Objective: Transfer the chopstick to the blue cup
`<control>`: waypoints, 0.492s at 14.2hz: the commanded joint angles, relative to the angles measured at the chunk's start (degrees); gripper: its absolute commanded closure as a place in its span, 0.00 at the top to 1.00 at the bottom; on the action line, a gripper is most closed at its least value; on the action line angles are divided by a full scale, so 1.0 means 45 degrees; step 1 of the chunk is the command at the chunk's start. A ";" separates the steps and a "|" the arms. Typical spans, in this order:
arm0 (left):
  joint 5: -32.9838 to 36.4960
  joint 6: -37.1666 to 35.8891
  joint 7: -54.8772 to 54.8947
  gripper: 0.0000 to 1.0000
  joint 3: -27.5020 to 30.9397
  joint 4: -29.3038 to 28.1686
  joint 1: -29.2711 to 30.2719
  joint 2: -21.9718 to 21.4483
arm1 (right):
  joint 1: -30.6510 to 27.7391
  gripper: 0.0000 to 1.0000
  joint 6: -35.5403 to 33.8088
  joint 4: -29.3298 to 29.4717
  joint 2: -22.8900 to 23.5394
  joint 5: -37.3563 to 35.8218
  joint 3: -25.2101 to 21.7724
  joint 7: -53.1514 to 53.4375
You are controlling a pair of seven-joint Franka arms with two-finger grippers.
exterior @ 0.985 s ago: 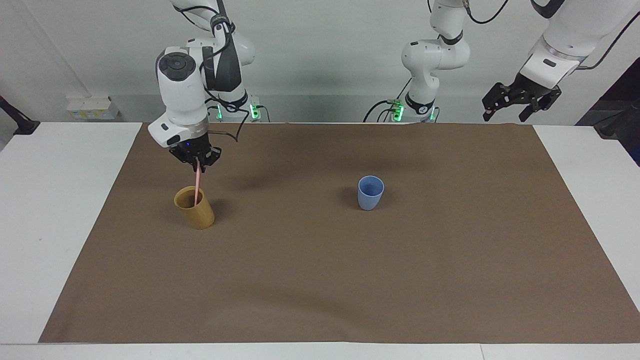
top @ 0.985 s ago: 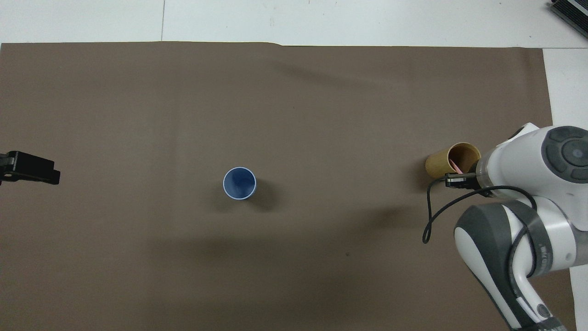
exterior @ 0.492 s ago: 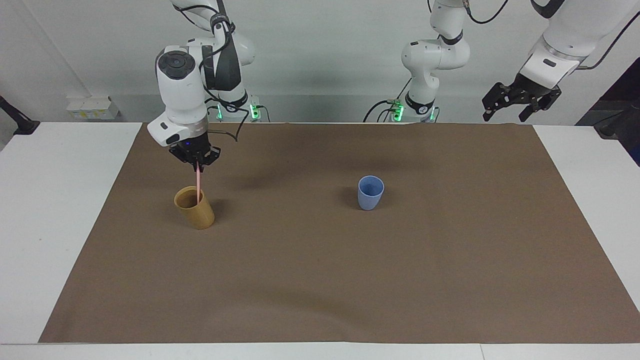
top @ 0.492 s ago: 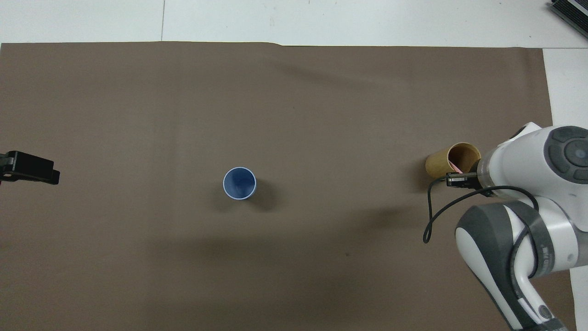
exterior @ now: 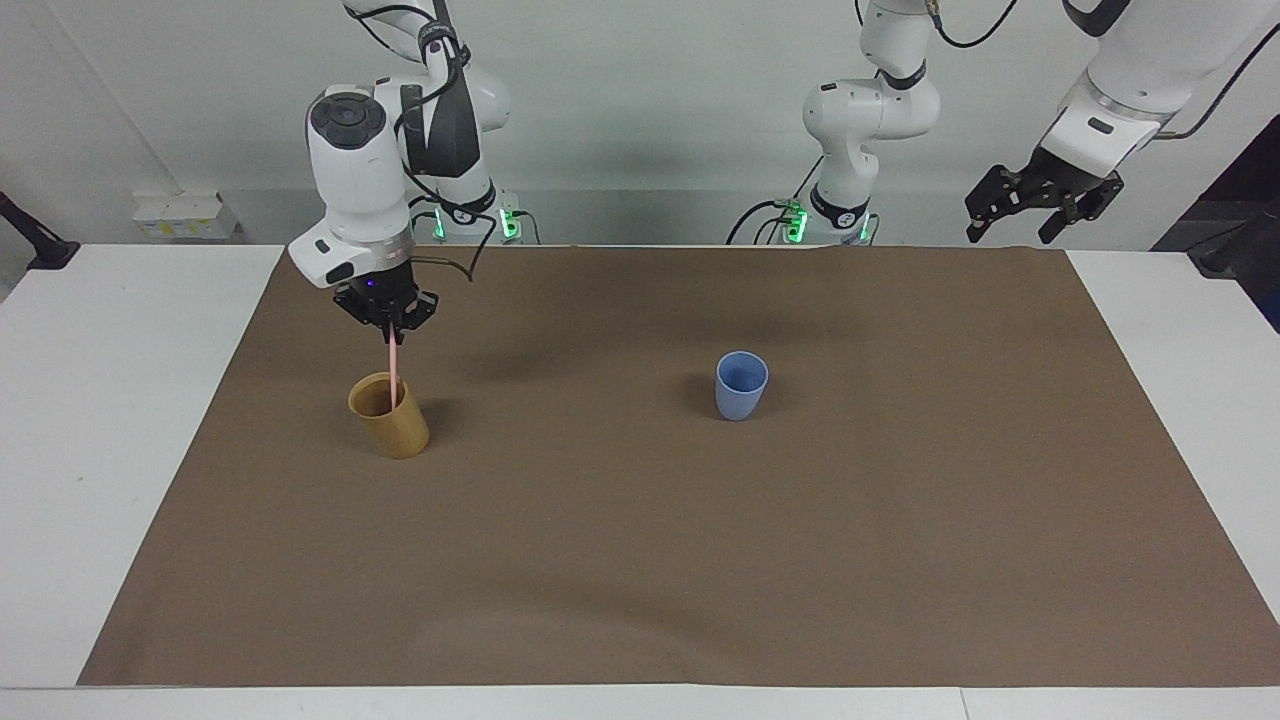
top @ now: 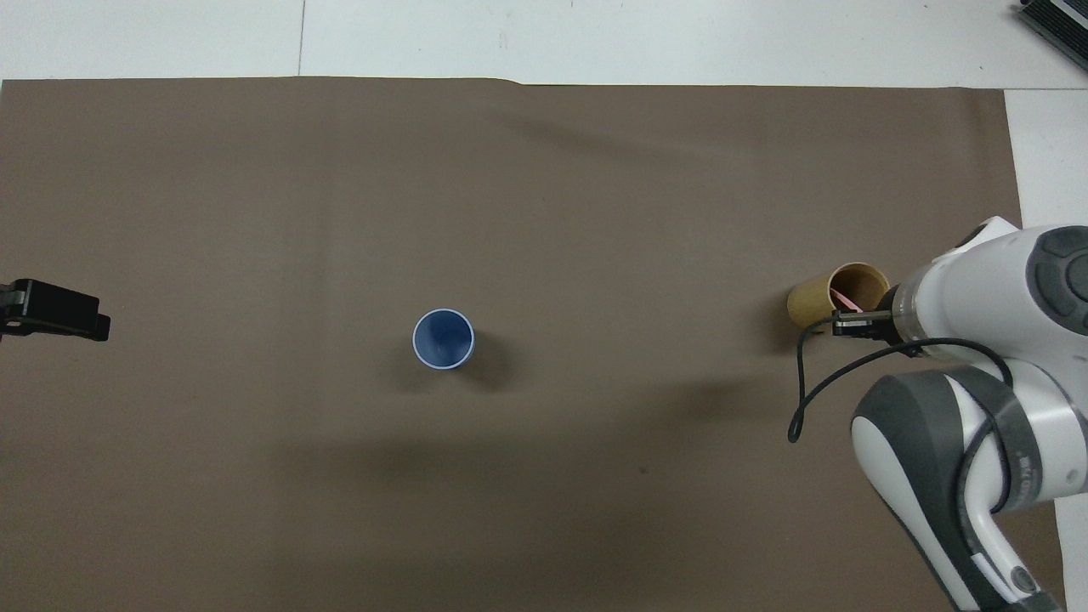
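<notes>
The pale pink chopstick [exterior: 396, 372] hangs upright from my right gripper [exterior: 392, 332], which is shut on its top end, over the tan bamboo-coloured cup [exterior: 392, 422]. The stick's lower end is still inside that cup's mouth. In the overhead view the right arm hides most of the stick; only a pink sliver [top: 843, 298] shows inside the tan cup [top: 814, 303]. The blue cup [exterior: 741, 388] stands upright and empty near the middle of the mat, also in the overhead view [top: 443, 339]. My left gripper [exterior: 1040, 205] waits raised and open at its own end of the table.
A brown mat [exterior: 640, 560] covers most of the white table [exterior: 110, 420]. The left gripper's tip shows at the edge of the overhead view [top: 55, 310]. A white box [exterior: 180, 215] sits past the table near the right arm's end.
My right gripper has risen a little and drawn the chopstick higher out of the tan cup. The left arm and both cups have not moved.
</notes>
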 commanded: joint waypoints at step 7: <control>0.0051 -0.0052 0.0053 1.00 -0.0084 0.0084 0.0147 -0.0079 | -0.0079 0.00 -0.3784 0.3070 -0.0032 0.0145 0.0139 0.0060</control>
